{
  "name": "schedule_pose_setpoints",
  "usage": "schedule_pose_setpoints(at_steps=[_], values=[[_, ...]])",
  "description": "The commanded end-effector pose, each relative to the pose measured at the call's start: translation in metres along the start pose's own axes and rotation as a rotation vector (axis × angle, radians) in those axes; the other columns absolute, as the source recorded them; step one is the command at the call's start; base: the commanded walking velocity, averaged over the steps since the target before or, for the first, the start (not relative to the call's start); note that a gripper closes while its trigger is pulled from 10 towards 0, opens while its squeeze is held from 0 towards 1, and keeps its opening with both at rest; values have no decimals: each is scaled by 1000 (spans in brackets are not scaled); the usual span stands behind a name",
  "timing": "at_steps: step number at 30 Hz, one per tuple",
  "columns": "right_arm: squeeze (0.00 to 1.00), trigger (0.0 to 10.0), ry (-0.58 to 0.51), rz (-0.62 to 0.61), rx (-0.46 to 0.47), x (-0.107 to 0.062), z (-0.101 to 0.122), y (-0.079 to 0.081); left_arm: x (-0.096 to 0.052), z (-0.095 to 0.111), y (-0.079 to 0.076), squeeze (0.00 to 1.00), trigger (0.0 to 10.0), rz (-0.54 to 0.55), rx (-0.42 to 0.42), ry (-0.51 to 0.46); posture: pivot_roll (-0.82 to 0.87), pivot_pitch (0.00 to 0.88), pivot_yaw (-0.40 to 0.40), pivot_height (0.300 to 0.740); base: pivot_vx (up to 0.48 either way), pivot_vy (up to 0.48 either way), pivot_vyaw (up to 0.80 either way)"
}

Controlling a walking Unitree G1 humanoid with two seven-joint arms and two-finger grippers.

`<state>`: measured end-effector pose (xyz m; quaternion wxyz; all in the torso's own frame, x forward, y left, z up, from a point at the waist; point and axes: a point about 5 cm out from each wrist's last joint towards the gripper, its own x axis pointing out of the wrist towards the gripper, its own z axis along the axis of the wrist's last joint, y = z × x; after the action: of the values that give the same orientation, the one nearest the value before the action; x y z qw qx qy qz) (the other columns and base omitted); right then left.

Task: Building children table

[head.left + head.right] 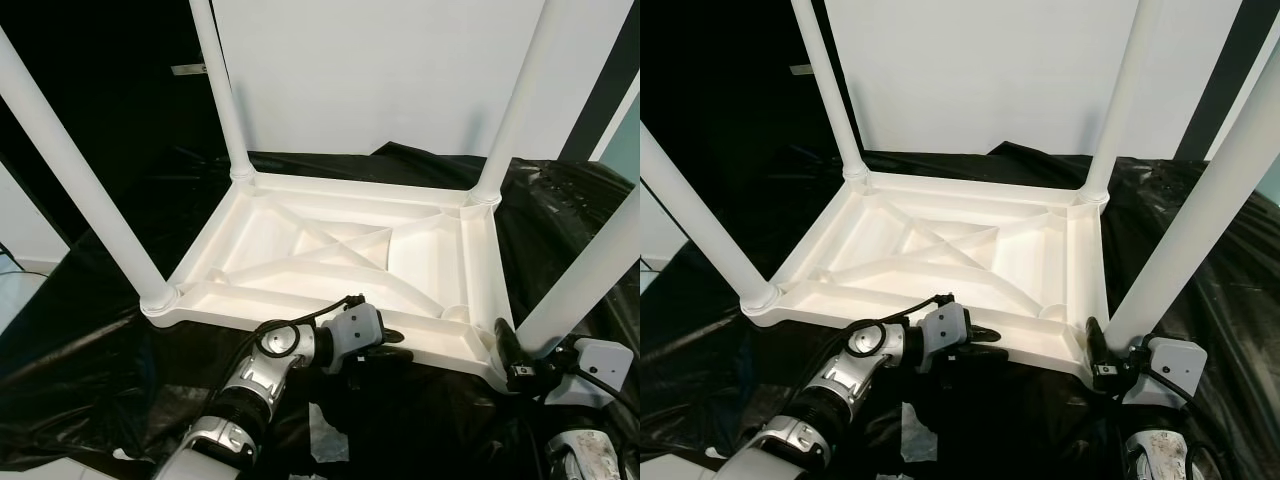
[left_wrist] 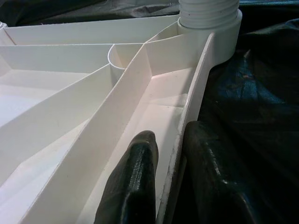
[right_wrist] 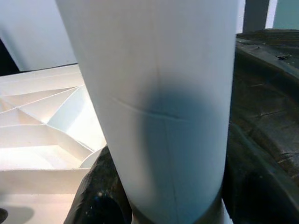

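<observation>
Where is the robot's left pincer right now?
In the left eye view the left pincer sits low and near the middle, pinching the near rim of the upturned white tabletop, left of the near-right leg.

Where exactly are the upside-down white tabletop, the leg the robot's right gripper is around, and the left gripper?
Tabletop (image 1: 225,235): left eye view, on its left rim.
Near right leg (image 1: 590,275): left eye view, on its middle shaft.
Left gripper (image 2: 173,163): left wrist view, between the fingertips, which straddle the tabletop's near rim.

Table (image 1: 330,250) white smooth plastic, slight sheen; sheet (image 1: 100,340) beneath black, glossy, wrinkled plastic.
</observation>
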<state>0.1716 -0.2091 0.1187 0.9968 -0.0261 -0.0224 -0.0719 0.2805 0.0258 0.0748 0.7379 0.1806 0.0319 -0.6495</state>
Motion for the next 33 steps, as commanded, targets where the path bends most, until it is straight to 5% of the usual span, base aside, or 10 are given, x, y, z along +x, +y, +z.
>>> schedule_pose_setpoints(at_steps=[1, 4, 8, 9, 15, 16, 18, 31, 32, 33], values=[[0, 0, 60, -15, -4, -3, -11, -1, -3, -32, -13, 0, 10000, 136, -124, 115, -144, 0, 28, 740, 0, 0, 0], [0, 10000, 64, 2, -13, -3, -12, 7, -2, -32, -13, 0, 10000, 136, -124, 115, -144, 0, 27, 740, 0, 0, 0], [102, 10000, 62, 55, -62, 0, -11, 8, -1, -32, -13, 0, 10000, 137, -127, 113, -146, 0, 27, 740, 0, 0, 0], [1000, 10000, 49, 62, -76, 1, -10, 5, -1, -32, -14, 0, 10000, 136, -127, 113, -146, 0, 27, 740, 0, 0, 0], [1000, 10000, 8, 108, -102, 11, -1, -3, -1, -33, -14, 0, 10000, 135, -128, 114, -149, 0, 24, 740, 0, 0, 0], [286, 10000, 6, 135, -101, 12, 0, -3, -1, -33, -14, 0, 10000, 135, -128, 114, -150, 0, 25, 740, 0, 0, 0], [0, 10000, 10, 189, -108, 12, 1, -3, -1, -33, -15, 0, 10000, 134, -129, 113, -150, 0, 26, 740, 0, 0, 0], [0, 10000, 125, 458, -194, 16, 5, -38, -2, -33, -15, 0, 10000, 120, -122, 117, -157, 0, 39, 740, 0, 0, 0], [0, 0, 128, 485, -199, 15, 6, -38, -2, -33, -15, 0, 10000, 120, -121, 118, -158, 0, 39, 740, 0, 0, 0], [0, 0, 128, 485, -199, 15, 6, -38, -2, -33, -15, 0, 10000, 120, -121, 118, -158, 0, 39, 740, 0, 0, 0]])
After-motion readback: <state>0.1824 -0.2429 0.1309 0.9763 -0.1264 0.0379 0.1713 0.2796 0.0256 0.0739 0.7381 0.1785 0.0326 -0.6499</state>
